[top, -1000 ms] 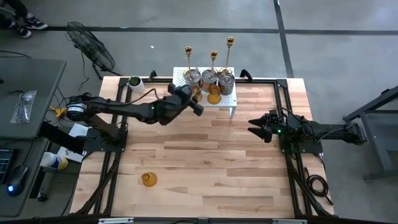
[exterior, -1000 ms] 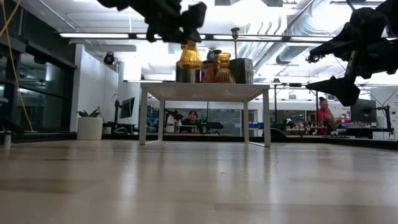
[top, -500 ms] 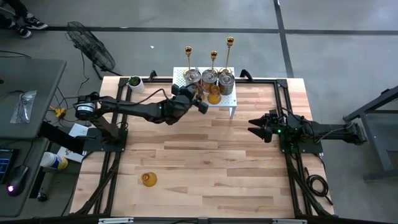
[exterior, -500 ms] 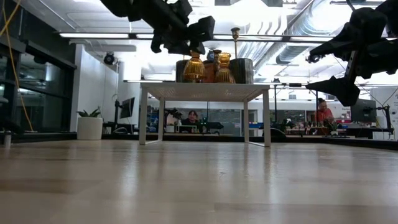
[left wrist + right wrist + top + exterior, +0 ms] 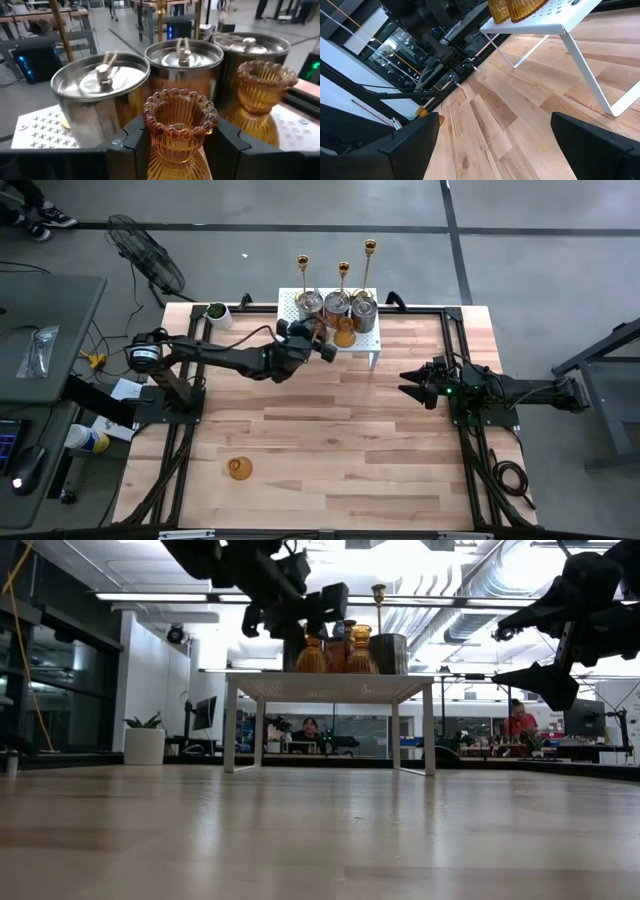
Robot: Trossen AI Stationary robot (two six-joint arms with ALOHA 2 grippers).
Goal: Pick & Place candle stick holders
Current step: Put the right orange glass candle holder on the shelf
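Placement under way: left gripper (image 5: pixel 177 145), closed on an amber holder (image 5: pixel 179 130), has it down on the white rack (image 5: pixel 368 340) beside three silver cups (image 5: pixel 102 92). It should release gently, clear of the neighbouring amber holder (image 5: pixel 262 97). Right gripper (image 5: pixel 408 383) waits wide open; another amber holder (image 5: pixel 238 469) sits on the bench (image 5: pixel 350 460).
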